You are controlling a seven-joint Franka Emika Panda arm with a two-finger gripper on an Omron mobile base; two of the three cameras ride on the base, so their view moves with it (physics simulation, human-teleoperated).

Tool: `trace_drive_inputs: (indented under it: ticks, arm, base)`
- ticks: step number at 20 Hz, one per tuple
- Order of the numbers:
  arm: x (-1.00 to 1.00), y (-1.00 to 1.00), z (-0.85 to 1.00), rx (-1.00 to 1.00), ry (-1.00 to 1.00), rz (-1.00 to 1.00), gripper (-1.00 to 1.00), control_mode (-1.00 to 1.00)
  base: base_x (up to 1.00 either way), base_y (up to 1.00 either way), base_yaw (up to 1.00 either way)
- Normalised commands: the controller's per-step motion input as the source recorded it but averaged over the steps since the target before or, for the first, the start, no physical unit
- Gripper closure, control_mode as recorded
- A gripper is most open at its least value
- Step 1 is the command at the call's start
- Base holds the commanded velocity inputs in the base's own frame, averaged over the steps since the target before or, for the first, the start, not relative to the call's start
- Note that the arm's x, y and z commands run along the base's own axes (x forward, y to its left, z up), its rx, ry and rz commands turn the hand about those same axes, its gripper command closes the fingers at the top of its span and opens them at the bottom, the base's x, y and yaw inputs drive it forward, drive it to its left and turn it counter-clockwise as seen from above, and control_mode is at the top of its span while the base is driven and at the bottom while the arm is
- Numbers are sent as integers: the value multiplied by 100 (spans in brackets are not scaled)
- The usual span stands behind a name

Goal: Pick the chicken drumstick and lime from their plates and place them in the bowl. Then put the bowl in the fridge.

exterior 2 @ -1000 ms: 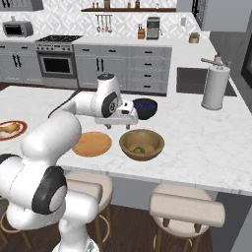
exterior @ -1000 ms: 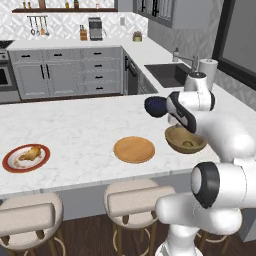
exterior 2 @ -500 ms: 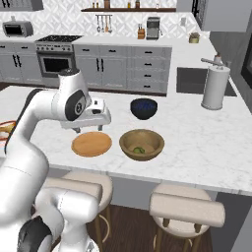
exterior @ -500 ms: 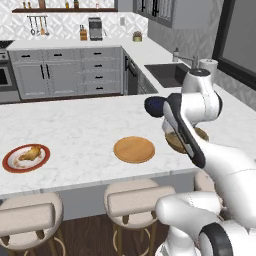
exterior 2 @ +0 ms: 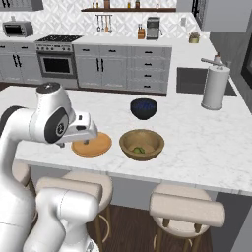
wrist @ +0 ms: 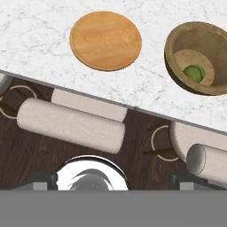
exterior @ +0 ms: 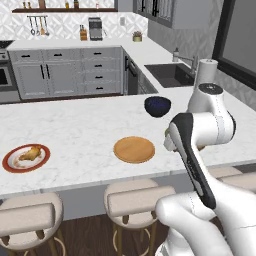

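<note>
The gripper hangs with its jaws spread wide and nothing in them, short of the near edge of the counter. The lime already lies in the wooden bowl, just off to the gripper's side. The drumstick sits on the red-rimmed plate, well away across the counter. It is probably light, firm and somewhat greasy, with a lumpy surface; the jaws should close across the thick meaty middle, since the tapered end would likely slip out
</note>
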Motion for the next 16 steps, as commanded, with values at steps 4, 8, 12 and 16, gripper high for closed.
trace_drive_inputs:
  ticks: [4,8,12,16]
  arm:
    - [0,0,-1,0,0,0,-100,-100]
    - [0,11,0,0,0,0,-100,-100]
    - [4,56,0,-1,-3,-1,-100,-100]
    - [0,0,0,0,0,0,-100,100]
  base:
    - [0,0,0]
    - [0,0,0]
    - [0,0,0]
    - [6,96,-2]
